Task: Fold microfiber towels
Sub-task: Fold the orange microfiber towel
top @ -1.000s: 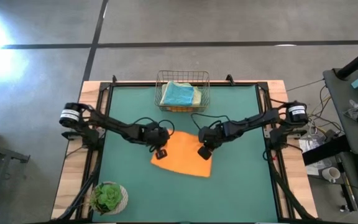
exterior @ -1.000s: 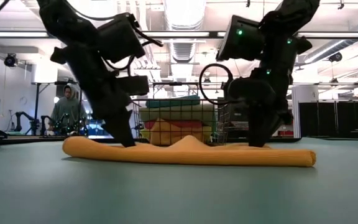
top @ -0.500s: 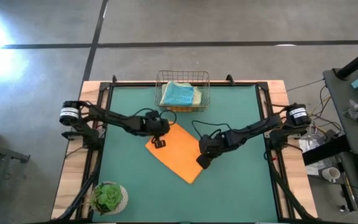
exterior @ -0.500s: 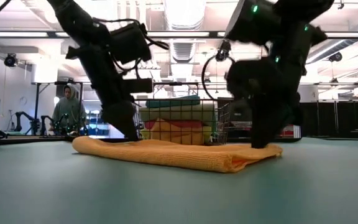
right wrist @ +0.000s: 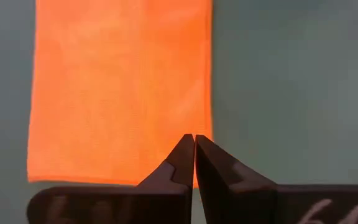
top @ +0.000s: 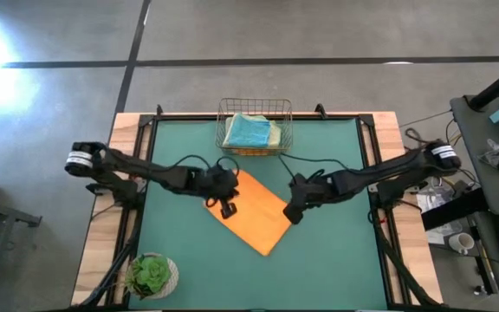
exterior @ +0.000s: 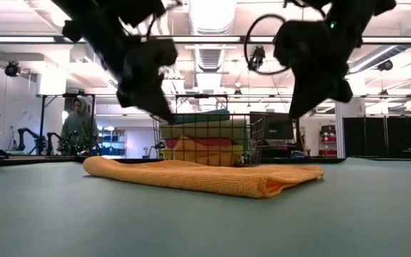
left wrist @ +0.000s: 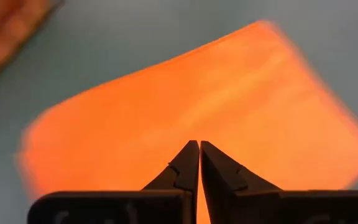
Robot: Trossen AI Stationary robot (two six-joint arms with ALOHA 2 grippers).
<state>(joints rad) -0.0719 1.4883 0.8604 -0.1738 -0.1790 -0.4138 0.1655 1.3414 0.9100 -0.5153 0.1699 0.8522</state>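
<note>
- folded orange towel [top: 251, 211] flat on mat, between both grippers
- left gripper [top: 227, 211] closed, empty, above towel's edge
- right gripper [top: 292, 213] closed, empty, beside towel's opposite edge

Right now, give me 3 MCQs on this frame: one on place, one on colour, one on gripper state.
1. Where is the wire basket?
A. at the mat's far edge, in the middle
B. beside the potted plant
C. on the orange towel

2. What colour is the folded towel lying on the mat?
A. teal
B. orange
C. pink

3. How do both grippers stand?
A. shut on the towel
B. wide open
C. shut, holding nothing

Answers:
1 A, the high view shows it centred at the far edge.
2 B, the orange towel lies flat mid-mat.
3 C, the left gripper and right gripper have fingers pressed together above the cloth.
</note>
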